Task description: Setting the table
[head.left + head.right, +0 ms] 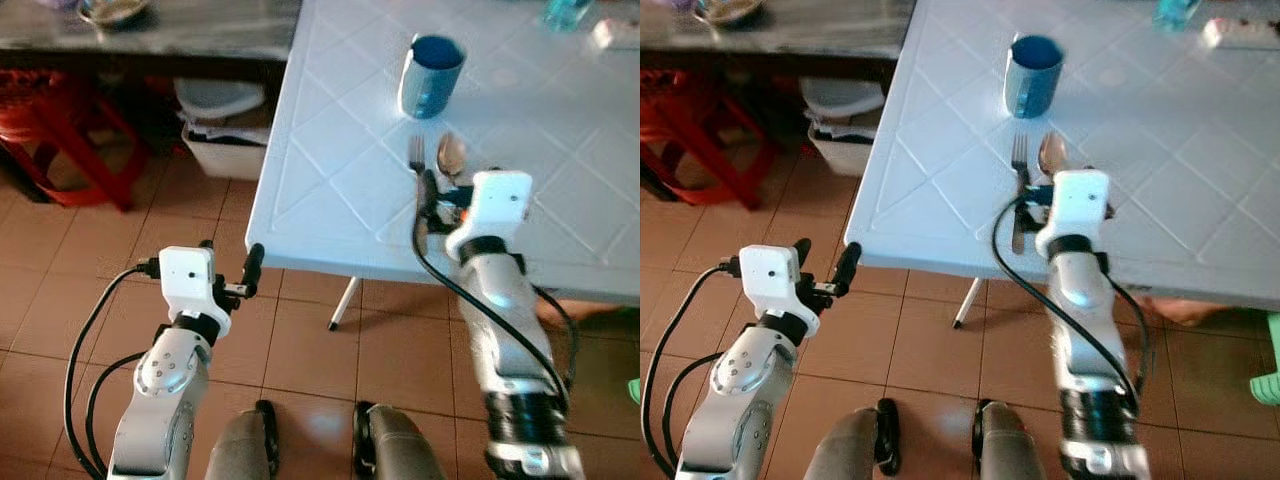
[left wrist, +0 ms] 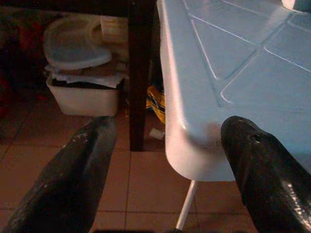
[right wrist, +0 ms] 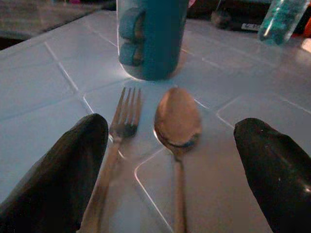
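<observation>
A blue mug [image 1: 432, 75] stands on the pale blue plastic table [image 1: 330, 170]. Just in front of it a fork [image 1: 417, 160] and a spoon [image 1: 451, 155] lie side by side, heads toward the mug, the fork on the left. My right gripper [image 1: 445, 195] hovers low over their handles, open, with one finger [image 3: 63, 170] outside the fork [image 3: 119, 131] and the other outside the spoon [image 3: 177, 119]. Neither utensil is held. My left gripper [image 1: 230, 262] is open and holds nothing, just off the table's near left corner [image 2: 189, 145], above the floor.
A dark table at the back left holds a bowl [image 1: 115, 10]. Below it are a red stool [image 1: 60, 130] and a white plastic bin [image 1: 225, 140]. A teal bottle [image 1: 567, 12] stands at the table's far side. A thin white table leg [image 1: 345, 303] slants down to the tiled floor.
</observation>
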Robot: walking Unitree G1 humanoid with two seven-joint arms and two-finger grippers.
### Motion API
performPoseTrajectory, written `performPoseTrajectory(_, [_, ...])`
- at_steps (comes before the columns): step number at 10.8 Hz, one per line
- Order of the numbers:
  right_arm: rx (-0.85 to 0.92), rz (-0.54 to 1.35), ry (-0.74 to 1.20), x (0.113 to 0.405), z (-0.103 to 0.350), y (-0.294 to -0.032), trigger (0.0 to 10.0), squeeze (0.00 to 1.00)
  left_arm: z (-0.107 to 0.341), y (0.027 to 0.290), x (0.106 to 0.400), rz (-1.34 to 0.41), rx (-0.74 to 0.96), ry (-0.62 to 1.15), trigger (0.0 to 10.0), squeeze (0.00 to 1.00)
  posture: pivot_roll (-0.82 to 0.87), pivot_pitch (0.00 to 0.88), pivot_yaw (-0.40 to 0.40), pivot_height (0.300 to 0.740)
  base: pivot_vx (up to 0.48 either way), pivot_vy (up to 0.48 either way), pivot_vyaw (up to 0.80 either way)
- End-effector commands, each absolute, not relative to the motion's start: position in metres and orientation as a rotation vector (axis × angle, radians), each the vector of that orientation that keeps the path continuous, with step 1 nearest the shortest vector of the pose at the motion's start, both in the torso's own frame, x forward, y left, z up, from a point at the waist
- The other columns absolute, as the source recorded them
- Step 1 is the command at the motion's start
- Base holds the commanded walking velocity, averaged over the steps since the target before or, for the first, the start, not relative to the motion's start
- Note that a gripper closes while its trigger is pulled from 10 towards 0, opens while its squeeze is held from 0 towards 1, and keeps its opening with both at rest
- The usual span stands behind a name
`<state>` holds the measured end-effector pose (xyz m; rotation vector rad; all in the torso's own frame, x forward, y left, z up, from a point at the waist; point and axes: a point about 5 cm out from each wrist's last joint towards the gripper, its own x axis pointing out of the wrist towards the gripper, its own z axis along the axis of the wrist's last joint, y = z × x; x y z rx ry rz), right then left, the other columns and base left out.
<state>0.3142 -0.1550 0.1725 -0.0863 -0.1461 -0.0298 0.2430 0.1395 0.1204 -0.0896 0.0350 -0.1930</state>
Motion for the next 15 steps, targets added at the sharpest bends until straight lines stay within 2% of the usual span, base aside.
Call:
performPoseTrajectory(1, [-0.083, -0.006, -0.144, 0.318, 0.175, -0.146, 10.0, 0.0, 0.12, 0.14, 0.239, -0.207, -0.08, 0.046, 10.0, 0.0, -0.03, 0.274, 0.05, 0.74, 0.0, 0.0, 0.0])
performPoseTrajectory(4, [-0.072, 0.045, -0.141, 0.33, 0.186, -0.132, 10.0, 0.0, 0.121, 0.141, 0.237, -0.21, -0.075, 0.051, 10.0, 0.0, -0.02, 0.285, 0.049, 0.74, 0.0, 0.0, 0.0])
performPoseTrajectory(7, [-0.071, 0.078, -0.071, 0.33, 0.175, -0.127, 10.0, 0.0, 0.121, 0.142, 0.236, -0.207, -0.076, 0.058, 10.0, 0.0, -0.02, 0.292, 0.05, 0.74, 0.0, 0.0, 0.0])
performPoseTrajectory(8, [-0.061, 0.089, -0.034, 0.33, 0.169, -0.126, 2.8, 0.0, 0.12, 0.142, 0.235, -0.211, -0.075, 0.062, 10.0, 0.0, -0.02, 0.298, 0.052, 0.74, 0.0, 0.0, 0.0])
performPoseTrajectory(9, [-0.055, 0.089, -0.017, 0.331, 0.167, -0.126, 2.3, 0.0, 0.12, 0.142, 0.235, -0.212, -0.074, 0.065, 10.0, 0.0, -0.02, 0.301, 0.052, 0.74, 0.0, 0.0, 0.0])
performPoseTrajectory(10, [-0.038, 0.096, 0.004, 0.332, 0.165, -0.126, 0.0, 0.0, 0.12, 0.142, 0.235, -0.213, -0.073, 0.068, 10.0, 0.0, -0.02, 0.303, 0.05, 0.74, 0.0, 0.0, 0.0])
performPoseTrajectory(15, [-0.075, 0.111, 0.111, 0.335, 0.157, -0.13, 0.0, 0.0, 0.12, 0.142, 0.235, -0.216, -0.079, 0.072, 10.0, 0.0, -0.02, 0.305, 0.047, 0.74, 0.0, 0.0, 0.0])
